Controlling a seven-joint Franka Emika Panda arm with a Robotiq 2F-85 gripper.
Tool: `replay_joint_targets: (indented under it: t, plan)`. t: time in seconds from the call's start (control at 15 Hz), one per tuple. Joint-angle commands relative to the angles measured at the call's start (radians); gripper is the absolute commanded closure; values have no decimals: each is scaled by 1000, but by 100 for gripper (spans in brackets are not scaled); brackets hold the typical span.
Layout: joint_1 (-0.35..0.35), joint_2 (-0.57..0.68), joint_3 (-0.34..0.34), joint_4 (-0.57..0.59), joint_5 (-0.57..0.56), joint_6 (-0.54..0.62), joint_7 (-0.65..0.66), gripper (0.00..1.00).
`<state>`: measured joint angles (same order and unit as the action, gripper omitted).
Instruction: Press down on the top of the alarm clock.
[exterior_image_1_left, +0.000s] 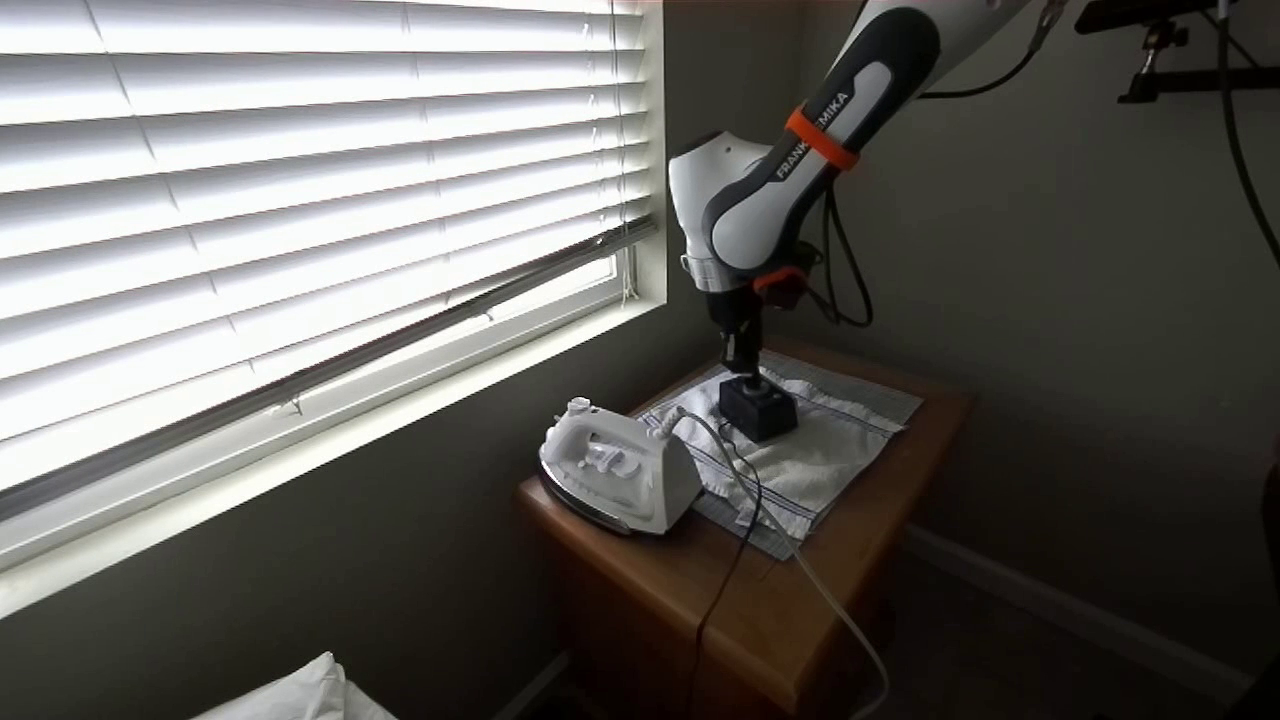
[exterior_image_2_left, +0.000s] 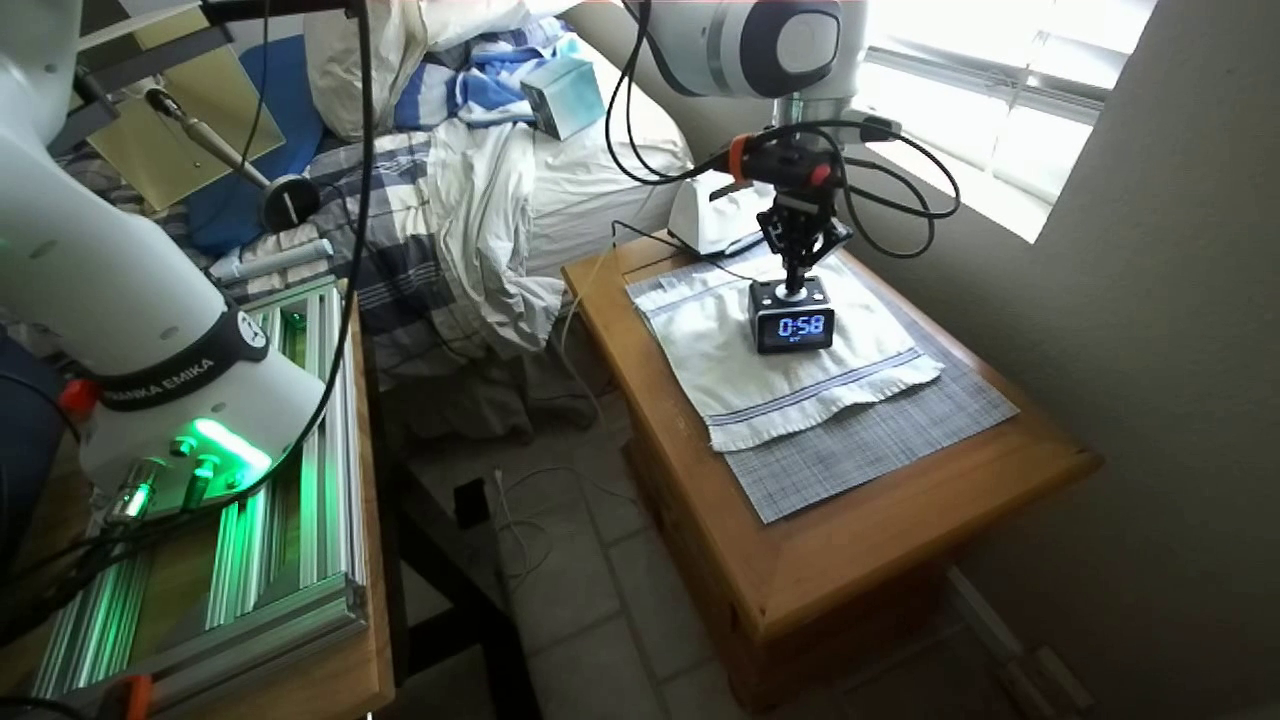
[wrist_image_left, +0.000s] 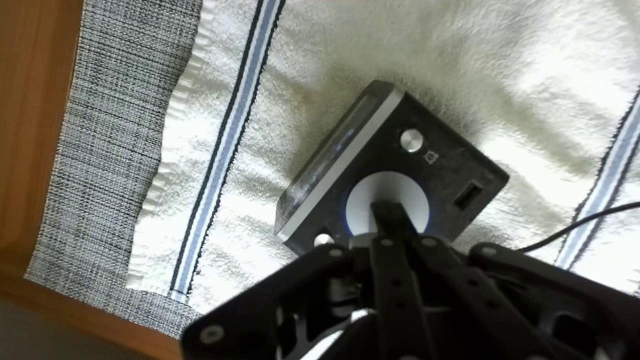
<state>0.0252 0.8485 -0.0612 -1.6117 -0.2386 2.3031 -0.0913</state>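
Note:
The alarm clock is a small dark box with a flat top. It stands upright on the white towel in both exterior views (exterior_image_1_left: 757, 415) (exterior_image_2_left: 795, 332). Its lit display reads 0:58. The wrist view shows the clock (wrist_image_left: 450, 155) from above, with a large round silver button (wrist_image_left: 361, 205), smaller silver knobs and a slot. My gripper (exterior_image_1_left: 755, 382) points straight down over the clock, as an exterior view (exterior_image_2_left: 795, 284) also shows. In the wrist view its closed fingertips (wrist_image_left: 392, 212) are over the silver button and appear to touch it. Nothing is held between the fingers.
A white iron (exterior_image_1_left: 620, 470) with a cord stands beside the clock. The white towel (exterior_image_2_left: 720, 370) lies on a grey mat (exterior_image_2_left: 850, 470) on the wooden table (exterior_image_2_left: 740, 560). A black cord (wrist_image_left: 580, 227) runs from the clock. A window with blinds (exterior_image_1_left: 320, 200) is close by.

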Motion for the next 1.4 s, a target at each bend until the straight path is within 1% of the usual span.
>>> replay_joint_targets:
  t: [0.0, 0.8, 1.33]
  plan:
    - [11, 29, -4, 32, -19, -18, -14, 100]
    - [18, 25, -4, 35, -25, -128, -42, 100]
    - [12, 37, -13, 49, -20, -140, -25, 100]
